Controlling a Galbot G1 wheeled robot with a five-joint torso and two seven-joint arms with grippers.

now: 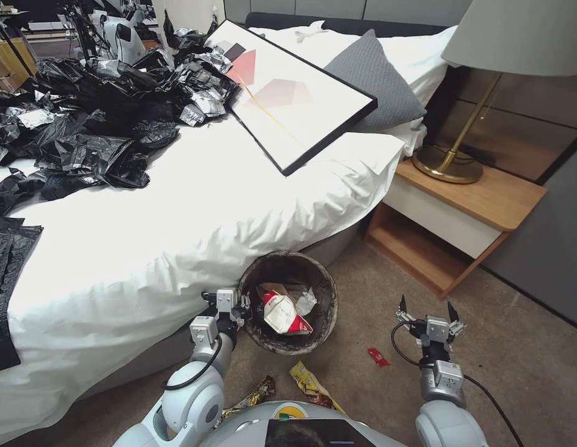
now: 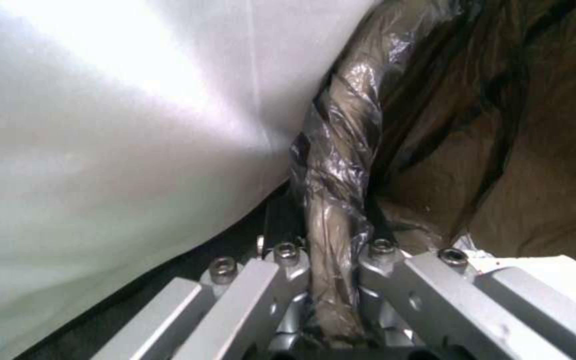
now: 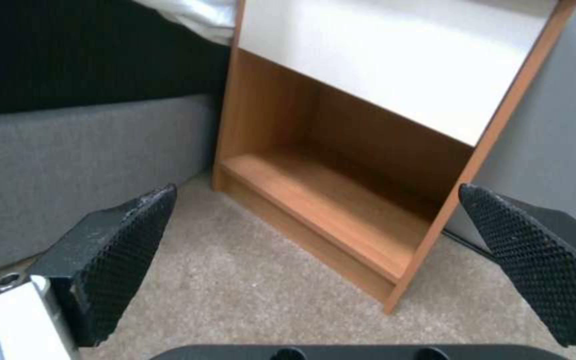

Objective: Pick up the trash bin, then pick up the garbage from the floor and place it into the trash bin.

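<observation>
Head view: left gripper (image 1: 244, 308) clamps trash bin (image 1: 322, 323) at bag-lined rim, rim between fingers; right gripper (image 1: 428, 308) spread wide, empty, above carpet (image 1: 524, 366).

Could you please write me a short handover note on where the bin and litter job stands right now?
Left gripper: shut on the rim of the trash bin, which is beside the bed; its fingers pinch the bag liner.
Right gripper: open, holding nothing, above the carpet facing the nightstand.
Done: bin is gripped; a crushed red-and-white cup and some paper already lie inside.
Left: a small red scrap near the right gripper, a yellow wrapper and a gold wrapper on the floor close to the robot's base.
</observation>
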